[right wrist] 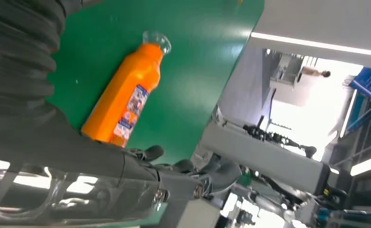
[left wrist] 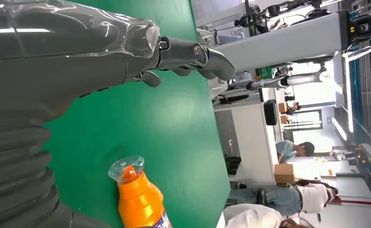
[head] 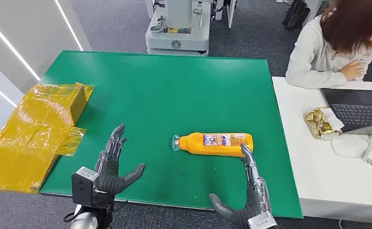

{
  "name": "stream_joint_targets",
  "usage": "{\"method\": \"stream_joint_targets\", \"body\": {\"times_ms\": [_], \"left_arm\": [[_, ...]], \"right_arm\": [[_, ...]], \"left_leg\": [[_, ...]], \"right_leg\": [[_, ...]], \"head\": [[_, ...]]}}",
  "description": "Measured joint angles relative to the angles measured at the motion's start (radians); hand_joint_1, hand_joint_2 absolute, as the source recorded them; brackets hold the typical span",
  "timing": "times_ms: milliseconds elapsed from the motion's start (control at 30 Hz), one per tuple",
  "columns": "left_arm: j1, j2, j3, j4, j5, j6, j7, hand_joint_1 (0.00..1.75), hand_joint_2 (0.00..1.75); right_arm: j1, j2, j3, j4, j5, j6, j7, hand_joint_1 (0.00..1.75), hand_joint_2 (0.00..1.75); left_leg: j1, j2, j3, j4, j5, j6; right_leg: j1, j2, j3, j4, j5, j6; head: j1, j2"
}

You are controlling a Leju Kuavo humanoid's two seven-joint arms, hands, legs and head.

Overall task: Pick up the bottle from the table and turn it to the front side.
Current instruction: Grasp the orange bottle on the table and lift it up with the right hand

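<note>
Right hand (head: 251, 200) open at the table's (head: 174, 90) near edge, fingertips by the bottle's (head: 215, 143) base, left hand (head: 110, 167) open, empty

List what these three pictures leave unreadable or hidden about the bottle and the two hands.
- Bottle label: print too small to read in the head view, so what it says cannot be told.
- Bottle base: cut off by the picture edge in the left wrist view; hidden behind the hand in the right wrist view.
- Right hand: wrist cut off by the head view's lower edge; whether a fingertip touches the bottle is unclear.
- Left hand: fingers mostly hidden by its own cover in the left wrist view.
</note>
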Motion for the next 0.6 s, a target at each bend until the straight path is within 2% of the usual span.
{"method": "stream_joint_targets", "body": {"times_ms": [267, 367, 600], "left_arm": [[-0.021, -0.007, 0.0, 0.002, -0.003, -0.021, -0.001, 0.0, 1.75], [-0.044, -0.008, -0.002, 0.02, -0.001, -0.054, -0.009, 0.0, 1.75], [-0.128, -0.015, -0.002, 0.099, 0.009, -0.09, -0.024, 0.0, 1.75]], "right_arm": [[-0.027, -0.039, -0.001, 0.0, 0.113, -0.04, 0.025, 0.0, 1.75], [-0.045, -0.078, -0.002, 0.009, 0.173, -0.07, 0.042, 0.0, 1.75], [-0.185, -0.168, -0.008, 0.115, 0.252, -0.035, 0.093, 0.0, 1.75]], "left_leg": [[0.0, 0.0, 0.0, 0.0, 0.0, 0.0], [0.0, 0.0, 0.0, 0.0, 0.0, 0.0], [0.0, 0.001, 0.001, 0.001, 0.001, 0.001]], "right_leg": [[0.0, 0.0, 0.0, 0.0, 0.0, 0.0], [0.0, 0.0, 0.0, 0.0, 0.0, 0.0], [0.0, 0.001, 0.0, 0.0, 0.002, 0.001]], "head": [[0.0, 0.0], [0.0, 0.0], [0.0, 0.0]]}}
